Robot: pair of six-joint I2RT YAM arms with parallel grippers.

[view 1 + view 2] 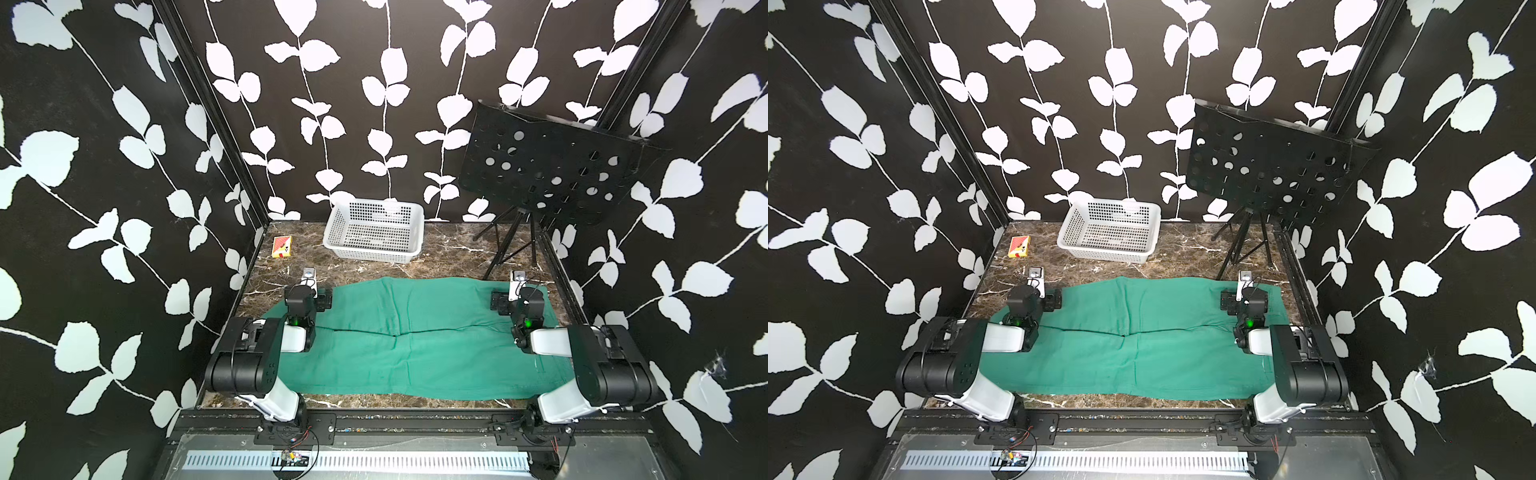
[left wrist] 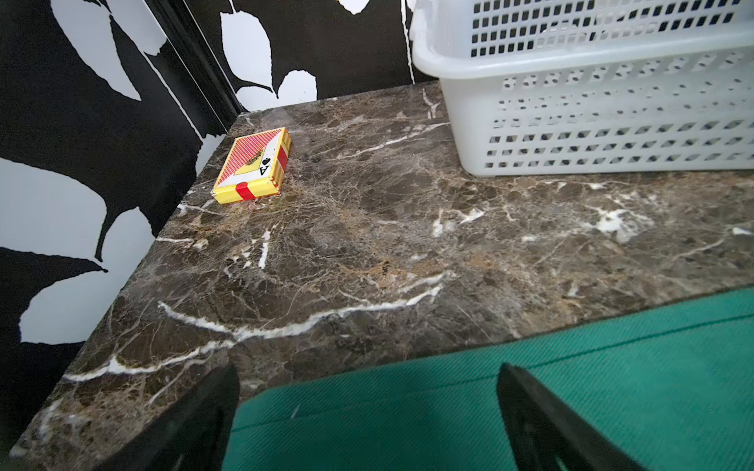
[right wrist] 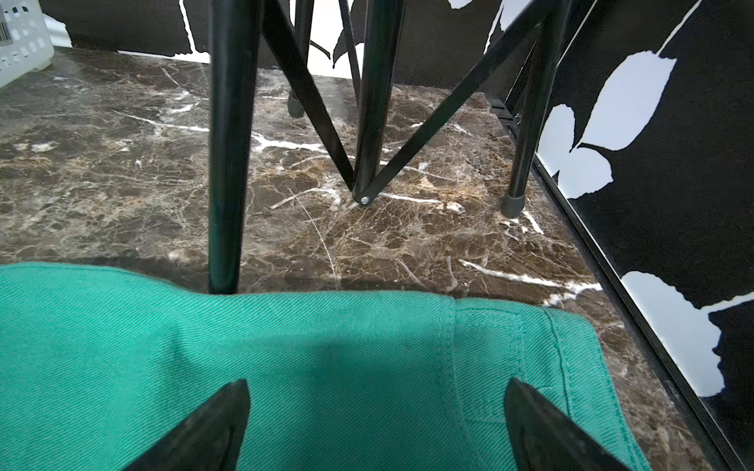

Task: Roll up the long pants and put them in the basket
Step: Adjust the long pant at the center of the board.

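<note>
On the brown marble counter (image 1: 449,253) the long pants (image 1: 415,345) lie flat and not rolled across the near half, where the left arm (image 1: 299,303) and the right arm (image 1: 528,307) hover above their far corners with jaws spread wide, grasping nothing — and behind them stand a black music stand (image 1: 548,166), a white basket (image 1: 370,251) and a small card box (image 1: 281,247).

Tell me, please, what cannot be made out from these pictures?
- Both ends of the long pants: in both top views, covered by the arms.
- The left pincer and right pincer: wrist views cut off all but the tips; they do not touch the cloth.
- One foot of the music stand: right wrist view, hidden behind the pants' edge.
- Print on the card box: too small in top views.
</note>
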